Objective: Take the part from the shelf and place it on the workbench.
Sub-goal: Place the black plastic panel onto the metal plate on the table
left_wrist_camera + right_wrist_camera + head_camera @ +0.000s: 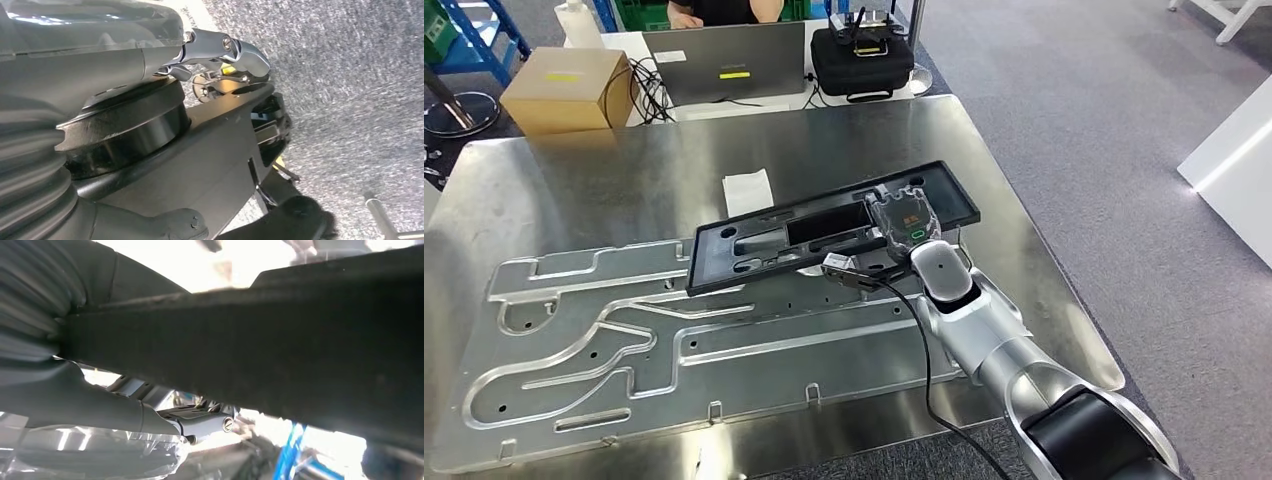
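Observation:
The part (716, 252) is a long, flat black frame with several cut-outs. It hangs slightly tilted just above the steel workbench (624, 170), near the bench's right half. My right hand (906, 226) grips it near its right end, with the fingers over the top face. In the right wrist view the black part (280, 340) runs across as a dark band, and the thumb of my right hand (105, 407) lies under it. My left hand (100, 55) hangs over grey carpet and holds nothing.
A large grooved metal plate (624, 340) lies on the bench's near left, partly under the part. A white paper (747, 190) lies behind it. Beyond the bench stand a cardboard box (564, 88), a laptop (724, 62), a black case (861, 60) and a seated person (724, 10).

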Controlling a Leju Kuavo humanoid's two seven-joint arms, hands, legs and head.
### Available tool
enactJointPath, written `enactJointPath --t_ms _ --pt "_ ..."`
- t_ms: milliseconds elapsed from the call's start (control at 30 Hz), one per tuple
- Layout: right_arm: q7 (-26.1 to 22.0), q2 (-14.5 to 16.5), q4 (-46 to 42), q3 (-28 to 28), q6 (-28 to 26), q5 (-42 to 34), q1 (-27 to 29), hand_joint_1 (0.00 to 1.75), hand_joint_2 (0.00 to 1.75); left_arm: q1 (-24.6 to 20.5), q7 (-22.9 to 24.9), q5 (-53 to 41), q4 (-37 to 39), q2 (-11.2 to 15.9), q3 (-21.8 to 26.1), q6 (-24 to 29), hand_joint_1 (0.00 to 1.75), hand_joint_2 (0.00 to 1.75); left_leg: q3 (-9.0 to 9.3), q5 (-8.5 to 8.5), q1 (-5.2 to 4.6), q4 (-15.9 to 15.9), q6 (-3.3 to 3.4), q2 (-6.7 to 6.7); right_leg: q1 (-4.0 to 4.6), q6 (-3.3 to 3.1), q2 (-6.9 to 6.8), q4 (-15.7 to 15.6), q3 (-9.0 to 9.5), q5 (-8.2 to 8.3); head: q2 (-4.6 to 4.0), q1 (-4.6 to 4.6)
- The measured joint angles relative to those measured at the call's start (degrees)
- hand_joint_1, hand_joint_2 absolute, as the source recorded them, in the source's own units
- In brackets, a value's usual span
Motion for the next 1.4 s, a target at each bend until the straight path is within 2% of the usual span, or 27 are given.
enactJointPath --t_ms 33,67,100,167,200,233,267,300,367,400,433,500,833,1067,1200,1400 --pt "-0.2 -0.1 -0.8 0.2 0.2 0.1 0.2 1.75 1.75 0.0 0.0 0.0 0.0 0.0 0.0 0.0 0.0 1.75 -0.32 0.25 -0.32 0.0 0.15 -0.04 0.3 -0.38 0.01 1.1 -0.02 -0.19 0.0 0.02" --pt "-0.4 -0.1 -1.3 0.3 0.2 0.0 0.3 1.75 1.75 0.0 0.0 -0.1 0.0 0.0 0.0 -0.1 0.0 1.75 -0.57 0.47 -0.66 0.0 0.27 -0.12 0.68 -0.96 0.03 0.0 1.07 0.59 0.0 0.03" --pt "-0.6 -0.2 -1.7 0.4 0.2 -0.1 0.5 1.75 1.75 0.1 0.0 -0.2 0.0 0.0 0.0 -0.1 0.0 1.75 -0.75 0.68 -1.0 0.0 0.36 -0.23 1.14 -1.8 0.06 -3.1 3.17 2.03 0.0 0.05" --pt "-1.1 -0.2 -2.1 0.5 0.2 -0.8 0.6 1.75 1.75 0.0 -0.1 -0.4 0.0 -0.1 0.0 -0.2 0.0 1.75 -1.03 1.07 -1.39 -0.1 0.36 -0.38 2.14 -3.89 -0.04 -10.6 7.55 4.1 -0.01 -0.13" --pt "-1.4 -0.2 -2.1 0.6 0.0 -1.2 0.7 1.75 1.75 0.0 -0.1 -0.5 0.0 -0.1 0.0 -0.2 0.0 1.75 -1.16 1.29 -1.38 -0.1 0.18 -0.4 2.54 -4.63 -0.16 -13.0 8.84 4.56 -0.01 -0.15" --pt "-1.6 -0.2 -2.0 0.6 -0.3 -1.7 0.9 1.75 1.75 -0.1 -0.2 -0.6 0.0 -0.2 0.0 -0.1 0.0 1.75 -1.26 1.5 -1.23 -0.2 -0.09 -0.38 2.84 -5.07 -0.28 -14.1 9.31 4.6 -0.01 -0.16" --pt "-1.8 -0.2 -1.7 0.6 -0.7 -2.1 1.1 1.75 1.75 -0.1 -0.2 -0.6 0.0 -0.3 0.0 0.3 0.0 1.75 -1.28 1.74 -1.15 -0.5 -0.44 -0.38 3.02 -5.12 -0.39 -14.5 9.39 4.9 0.0 -0.09" --pt "-1.9 -0.2 -1.5 0.6 -1.2 -2.5 1.5 1.75 1.75 -0.1 -0.2 -0.6 0.0 -0.6 0.0 0.9 0.0 1.75 -1.1 1.93 -1.18 -0.8 -0.63 -0.37 3.0 -4.83 -0.39 -15.2 9.65 5.32 0.0 0.06" --pt "-2.1 -0.3 -0.9 0.6 -2.0 -2.9 2.1 1.75 1.75 0.0 -0.3 -0.4 0.0 -1.1 0.0 2.0 0.0 1.75 -0.47 2.58 -1.4 -2.4 0.19 -0.29 2.62 -2.31 -0.32 -17.1 10.24 6.35 0.0 -0.08" --pt "-2.3 -0.3 -0.6 0.6 -2.3 -2.9 2.4 1.75 1.75 0.0 -0.3 -0.4 0.0 -1.2 0.0 2.4 0.0 1.75 -0.24 2.86 -1.53 -3.1 0.47 -0.25 2.44 -1.47 -0.27 -17.9 10.46 6.77 0.0 -0.16" --pt "-2.5 -0.3 -0.3 0.6 -2.4 -3.1 2.6 1.75 1.75 0.0 -0.3 -0.4 0.0 -1.3 0.0 2.6 0.0 1.75 -0.15 3.16 -1.5 -3.6 0.71 -0.21 2.39 -0.92 -0.2 -18.1 10.44 6.93 0.0 -0.25" --pt "-3.2 -0.3 0.2 0.5 -2.2 -4.2 3.2 1.75 1.75 0.0 -0.3 -0.4 0.0 -1.4 0.0 2.9 0.0 1.75 -0.2 3.35 -1.49 -3.7 0.18 -0.21 2.49 -1.75 -0.18 -18.1 10.29 7.0 0.0 -0.21" --pt "-7.4 1.9 4.5 -2.3 -3.5 -13.3 5.9 1.75 1.75 -0.3 0.4 -1.9 0.0 -0.3 -0.2 -0.1 0.0 1.75 0.01 3.57 -1.3 -3.7 -0.37 -0.13 2.68 -2.24 -0.08 -17.5 10.14 6.9 0.0 -0.23" --pt "-8.9 2.2 7.0 -3.7 -5.1 -15.3 6.4 1.75 1.75 -0.1 0.4 -1.4 0.0 -1.0 -0.2 2.6 0.0 1.75 0.34 3.44 -1.06 -3.7 -0.56 -0.09 2.75 -2.34 -0.07 -17.5 10.49 6.82 0.0 -0.21" --pt "-9.0 2.2 7.9 -4.1 -5.4 -15.5 6.7 0.0 0.0 0.0 -0.1 -1.8 0.0 -1.5 -0.3 3.6 0.0 1.75 0.43 3.44 -1.06 -3.7 -0.56 -0.1 2.73 -2.34 -0.07 -17.5 10.54 6.82 0.0 -0.22" --pt "-9.5 2.2 8.6 -5.6 -6.3 -17.4 7.3 0.0 0.0 0.0 -0.8 -2.0 0.0 -1.6 -0.5 3.9 0.0 1.75 0.45 3.45 -1.09 -3.7 -0.56 -0.09 2.68 -2.28 -0.05 -17.5 10.61 6.88 0.0 -0.2"
